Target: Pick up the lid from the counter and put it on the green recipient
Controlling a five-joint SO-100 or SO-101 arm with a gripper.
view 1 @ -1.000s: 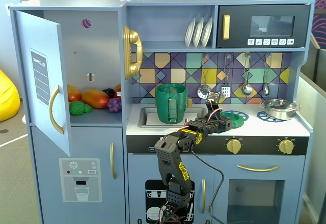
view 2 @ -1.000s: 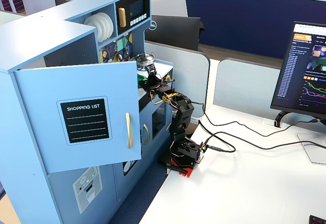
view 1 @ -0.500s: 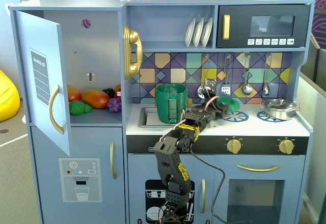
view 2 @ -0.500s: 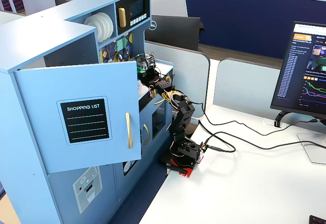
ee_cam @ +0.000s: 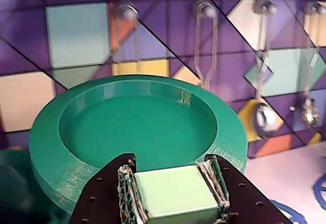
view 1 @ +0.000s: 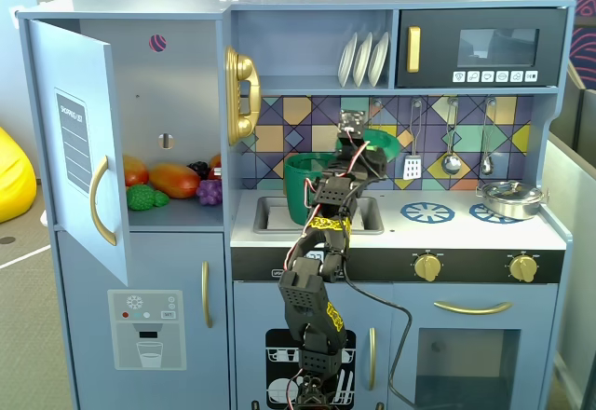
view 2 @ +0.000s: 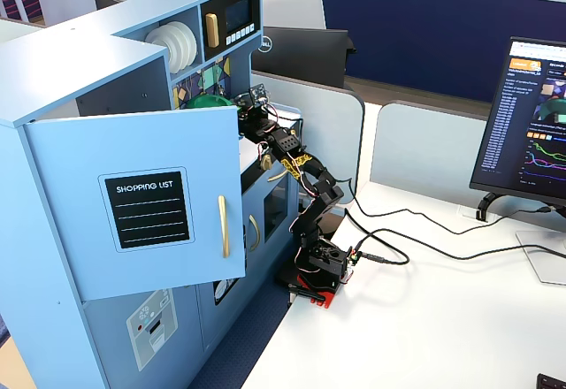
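Note:
My gripper (ee_cam: 175, 180) is shut on the pale green knob (ee_cam: 175, 196) of the dark-green lid (ee_cam: 137, 127). In the wrist view the lid's recessed face fills the middle, tilted toward the tiled back wall. In a fixed view the gripper (view 1: 361, 144) holds the lid (view 1: 384, 140) in the air above the white counter (view 1: 466, 235). The lid is just right of and slightly above the rim of the tall green pot (view 1: 307, 186), which stands in the sink. A dark green blur at the wrist view's lower left (ee_cam: 12, 183) may be the pot. In another fixed view the lid (view 2: 208, 102) shows behind the open door.
A silver pot (view 1: 510, 198) sits on the right burner and a blue burner ring (view 1: 426, 211) lies left of it. Utensils (view 1: 451, 160) hang on the back wall behind the lid. The sink (view 1: 275, 214) is below the pot. The fridge door (view 1: 79, 149) stands open at the left.

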